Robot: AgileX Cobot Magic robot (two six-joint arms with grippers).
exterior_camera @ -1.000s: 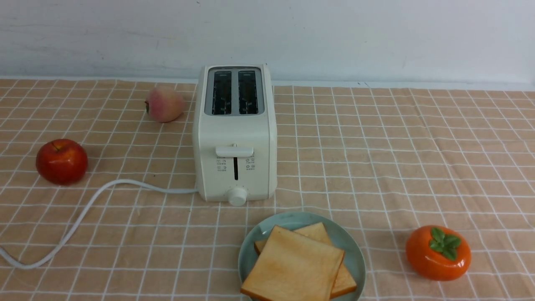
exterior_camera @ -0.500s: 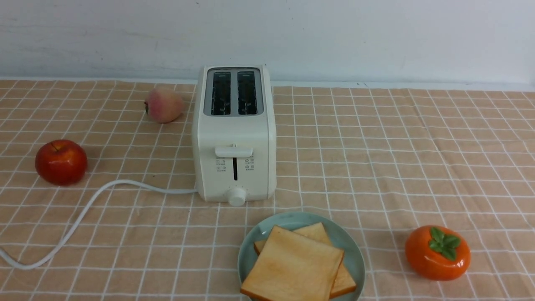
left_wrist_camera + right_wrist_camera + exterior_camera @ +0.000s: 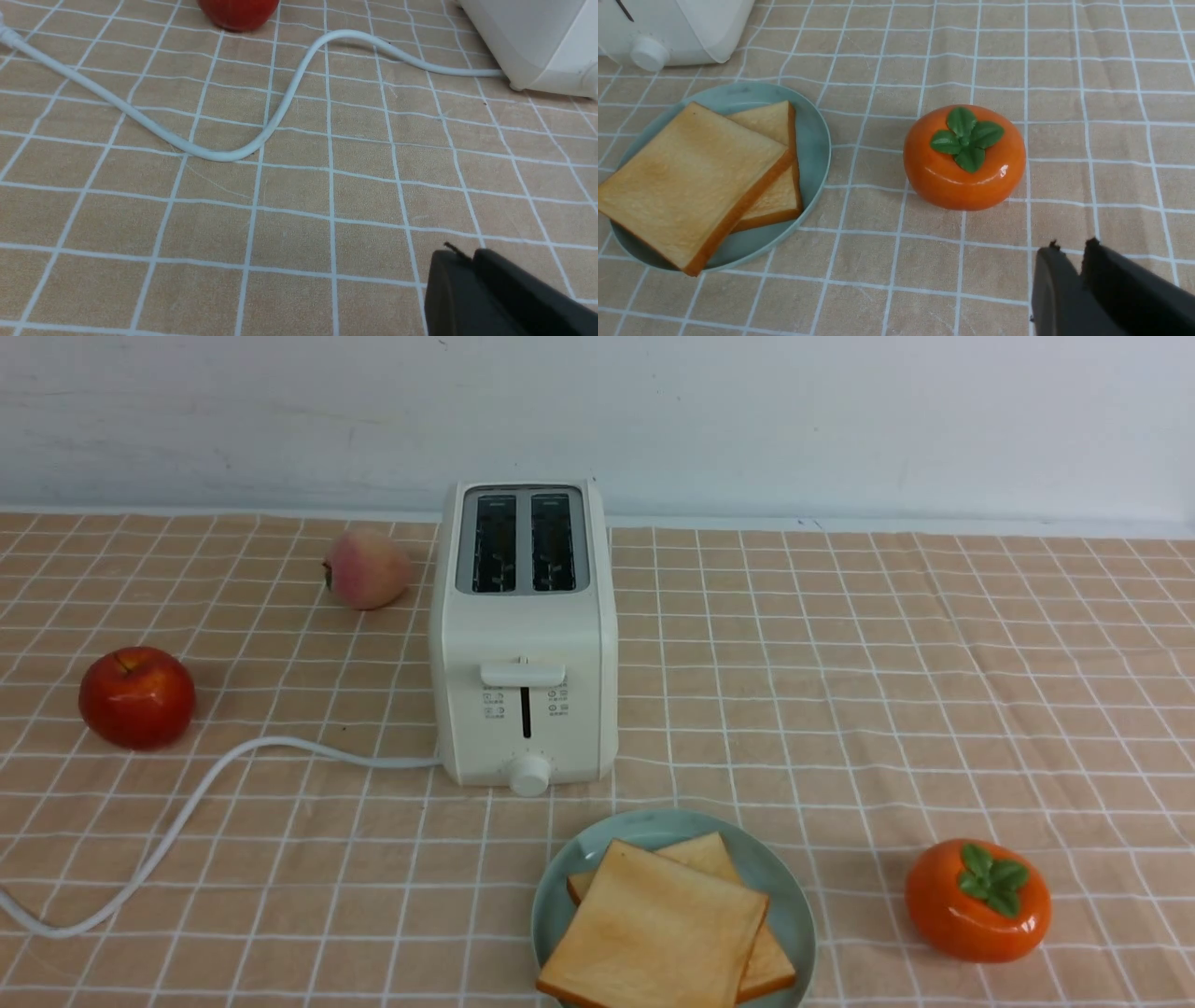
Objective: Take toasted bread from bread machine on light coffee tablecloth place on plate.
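The cream-white bread machine (image 3: 523, 635) stands mid-table on the light coffee tablecloth (image 3: 887, 691), and both its slots are empty. Two slices of toasted bread lie stacked on the teal plate (image 3: 789, 905) in front of it: the top slice (image 3: 653, 929) over the lower slice (image 3: 705, 859). The right wrist view shows the top slice (image 3: 691, 177), the plate (image 3: 817, 140) and a toaster corner (image 3: 691, 28). My right gripper (image 3: 1069, 249) is part open and empty, low over the cloth beside the persimmon. My left gripper (image 3: 467, 254) is shut and empty over bare cloth near the cord. Neither gripper shows in the front view.
The white cord (image 3: 187, 803) curves left from the toaster and shows in the left wrist view (image 3: 280, 107). A red apple (image 3: 137, 697) sits at the left and a peach (image 3: 367, 569) beside the toaster. An orange persimmon (image 3: 977, 901) sits right of the plate.
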